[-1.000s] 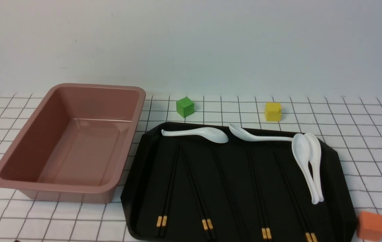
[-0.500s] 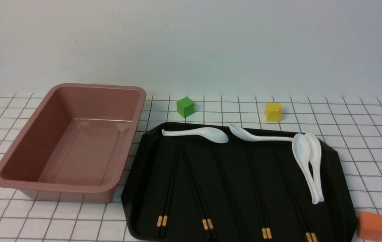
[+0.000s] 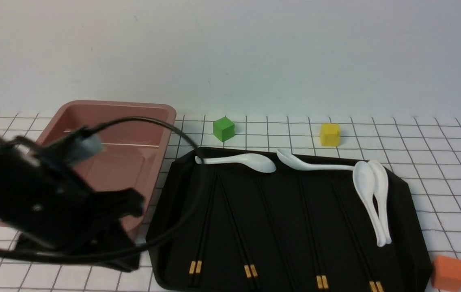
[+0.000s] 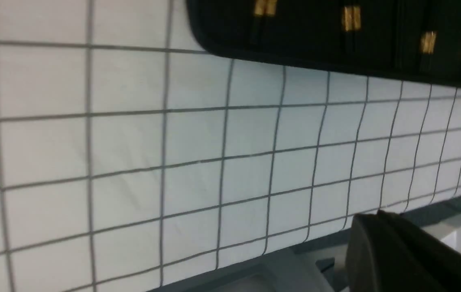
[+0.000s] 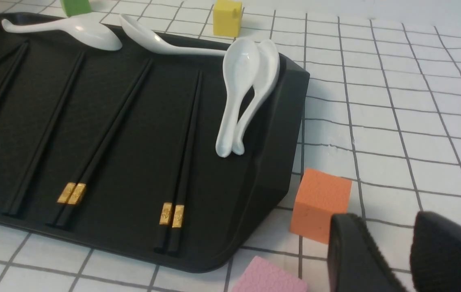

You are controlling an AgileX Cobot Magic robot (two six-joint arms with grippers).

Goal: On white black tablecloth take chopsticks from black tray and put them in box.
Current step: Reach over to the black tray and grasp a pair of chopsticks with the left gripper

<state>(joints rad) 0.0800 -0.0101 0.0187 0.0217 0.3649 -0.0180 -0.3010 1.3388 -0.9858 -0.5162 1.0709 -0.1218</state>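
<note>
Several pairs of black chopsticks (image 3: 204,227) with gold bands lie side by side on the black tray (image 3: 405,211), which sits on the checked tablecloth (image 3: 449,162). The pink-brown box (image 3: 133,109) stands left of the tray. My left arm (image 3: 52,194) reaches across the box's near half and hides it. In the left wrist view the left gripper (image 4: 376,217) is shut and empty, above the cloth near the table's front edge, short of the tray (image 4: 295,52). The right gripper (image 5: 388,227) is open and empty, hovering beside the tray's right corner (image 5: 279,134) and the nearest chopsticks (image 5: 182,162).
White spoons lie on the tray's far side (image 3: 238,161) and right side (image 3: 370,198). A green cube (image 3: 223,129) and a yellow cube (image 3: 330,134) sit behind the tray. An orange cube (image 5: 319,198) and a pink block (image 5: 271,280) lie by the right gripper.
My left arm has swung in from the left edge of the front view and now covers the box's near part. The tray, chopsticks and spoons have not moved.
</note>
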